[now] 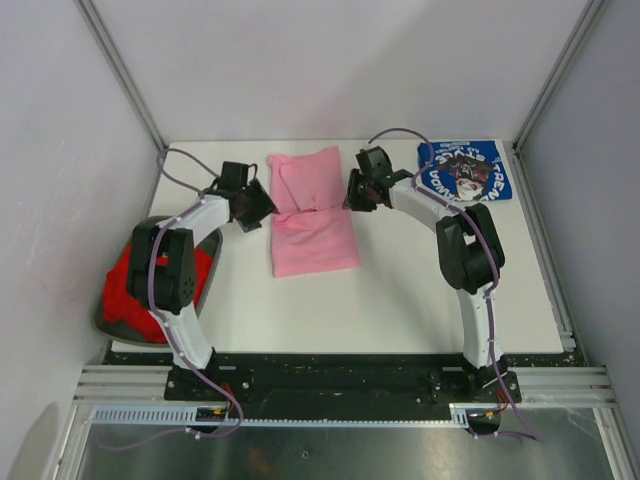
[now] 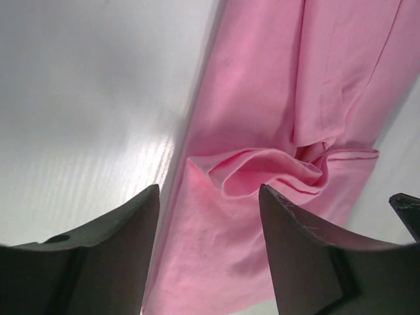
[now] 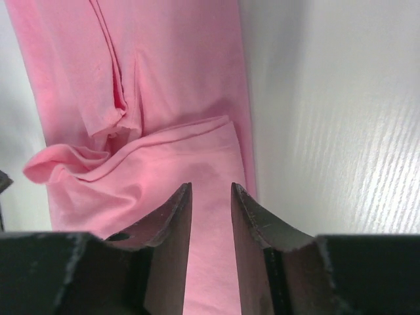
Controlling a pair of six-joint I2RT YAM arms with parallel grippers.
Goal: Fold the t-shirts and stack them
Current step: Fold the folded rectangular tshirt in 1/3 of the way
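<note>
From overhead, the white table (image 1: 400,290) is filling the scene. The pink t-shirt (image 1: 312,225) is lying at its middle toward the far side, folded into a long strip with a crease running across its width. Only this view is taking in the other two. The red t-shirt (image 1: 130,290) is sitting heaped in the grey bin (image 1: 104,322) at the left edge, and the blue t-shirt (image 1: 465,172) is lying folded, print up, in the far right corner.

The left gripper (image 1: 262,208) and right gripper (image 1: 352,192) are flanking the pink strip at that crease, but from up here I cannot tell how their jaws are standing.

The wrist cameras are settling it. The left gripper (image 2: 209,197) is hanging with its jaws spread wide over the shirt's left edge (image 2: 262,85), clasping nothing. The right gripper (image 3: 210,190) is showing a narrow gap with pink cloth (image 3: 177,72) visible through it, nothing pinched. Both close views are also catching a loose puffed fold (image 2: 262,172) at the crease, which the overhead view is flattening out.
</note>
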